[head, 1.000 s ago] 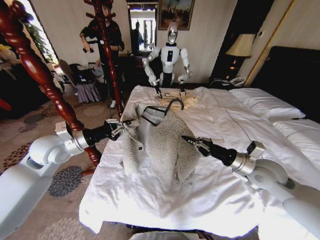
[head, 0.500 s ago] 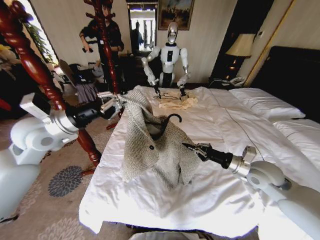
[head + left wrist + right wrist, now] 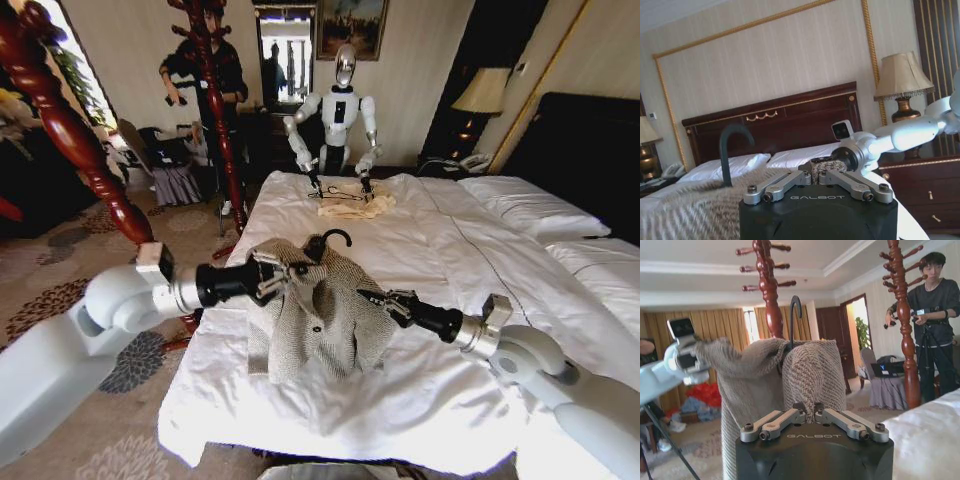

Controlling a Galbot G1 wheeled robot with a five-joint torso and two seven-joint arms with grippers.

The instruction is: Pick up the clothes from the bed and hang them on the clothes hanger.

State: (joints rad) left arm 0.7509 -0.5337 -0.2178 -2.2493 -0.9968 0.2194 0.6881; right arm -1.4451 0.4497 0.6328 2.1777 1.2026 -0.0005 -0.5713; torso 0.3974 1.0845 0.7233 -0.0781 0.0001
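**Cardigan held up over the bed, hook pointing up**

So the clothes [image 3: 318, 312], a grey-beige ribbed knit cardigan, hang over the near part of the bed [image 3: 420, 400], held off the white duvet between the two arms. Its shoulder line runs roughly side to side across the head view and the body drapes down, bunched and folded rather than flat, with the lower hem about at the duvet. The clothes hanger [image 3: 328, 240] is mostly buried inside the knit; just the thin black curved hook pokes out the top, pointing up.

The left gripper [image 3: 272, 279] is clamped on the knit at the left shoulder; in the left wrist view its fingers [image 3: 805, 176] are pinched on a wad of fabric. The right gripper [image 3: 384, 302] is closed on the cardigan's right edge, with its tips pressed into the weave in the right wrist view.

Can't make out the sleeves or the hanger's bar, they're lost in the folds. A dark red turned wooden post [image 3: 70, 135] stands left of the bed.
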